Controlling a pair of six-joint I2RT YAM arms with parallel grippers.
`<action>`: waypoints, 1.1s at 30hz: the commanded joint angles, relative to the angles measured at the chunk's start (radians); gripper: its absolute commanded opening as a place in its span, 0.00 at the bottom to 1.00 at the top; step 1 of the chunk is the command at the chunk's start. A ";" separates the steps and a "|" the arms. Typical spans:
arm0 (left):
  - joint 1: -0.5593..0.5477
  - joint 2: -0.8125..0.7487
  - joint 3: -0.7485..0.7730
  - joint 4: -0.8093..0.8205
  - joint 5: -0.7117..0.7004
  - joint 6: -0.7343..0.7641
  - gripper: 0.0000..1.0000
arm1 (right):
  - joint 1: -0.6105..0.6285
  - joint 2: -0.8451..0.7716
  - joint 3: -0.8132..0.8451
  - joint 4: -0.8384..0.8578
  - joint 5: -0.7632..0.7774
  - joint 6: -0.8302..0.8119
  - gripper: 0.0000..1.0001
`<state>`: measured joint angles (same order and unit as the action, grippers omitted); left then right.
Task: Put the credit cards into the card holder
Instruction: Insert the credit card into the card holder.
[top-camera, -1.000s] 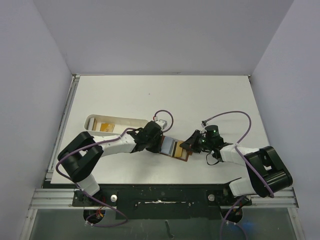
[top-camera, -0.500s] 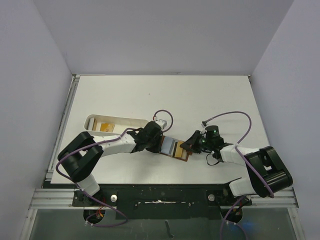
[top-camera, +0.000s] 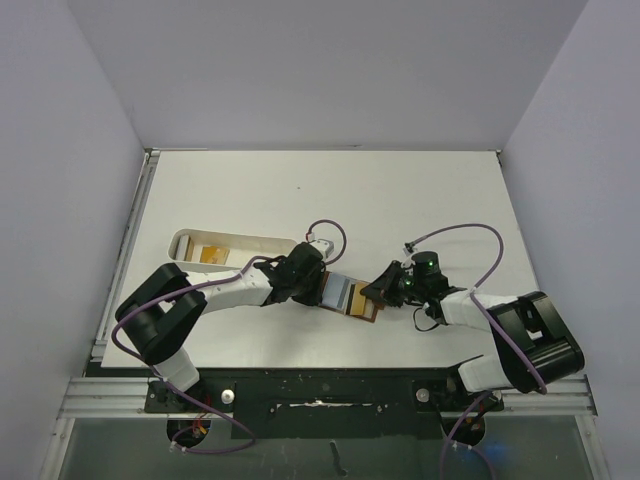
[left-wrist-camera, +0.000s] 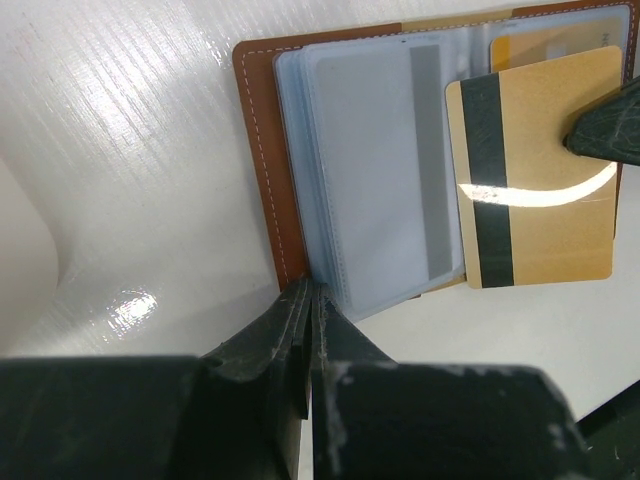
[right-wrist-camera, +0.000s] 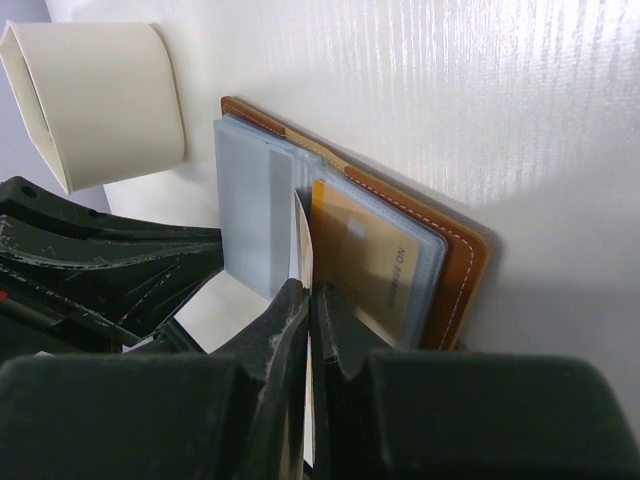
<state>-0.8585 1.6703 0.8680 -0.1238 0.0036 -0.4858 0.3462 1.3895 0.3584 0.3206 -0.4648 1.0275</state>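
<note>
The brown card holder (top-camera: 366, 309) lies open on the table between both grippers, its clear bluish sleeves fanned up. My left gripper (top-camera: 312, 288) is shut on the holder's near edge and sleeves (left-wrist-camera: 312, 292); the brown cover (left-wrist-camera: 262, 170) shows to the left of them. My right gripper (top-camera: 372, 291) is shut on a yellow-orange card (left-wrist-camera: 550, 170) with a black stripe and holds it over the holder's right half. In the right wrist view this card (right-wrist-camera: 303, 240) is edge-on between my right gripper's (right-wrist-camera: 308, 290) jaws. Another yellow card (right-wrist-camera: 365, 265) sits inside a sleeve. No separate bluish-grey card shows.
The long white tray (top-camera: 190, 240) lies left of the holder with an orange card (top-camera: 213, 254) inside; its end shows in the right wrist view (right-wrist-camera: 100, 90). The two grippers are close together over the holder.
My right gripper has not moved with the card. The left gripper and the holder have not moved.
</note>
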 joint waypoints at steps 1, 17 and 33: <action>-0.014 0.002 0.000 0.022 -0.004 0.005 0.00 | -0.007 0.030 -0.010 0.072 -0.029 0.003 0.00; -0.018 0.004 -0.001 0.018 -0.017 0.013 0.00 | -0.040 0.091 0.017 0.079 -0.069 -0.038 0.00; -0.023 0.006 0.000 0.015 -0.022 0.013 0.00 | -0.053 0.154 0.037 0.128 -0.089 -0.032 0.00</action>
<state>-0.8700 1.6703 0.8680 -0.1230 -0.0162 -0.4850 0.3004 1.5192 0.3744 0.4252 -0.5644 1.0069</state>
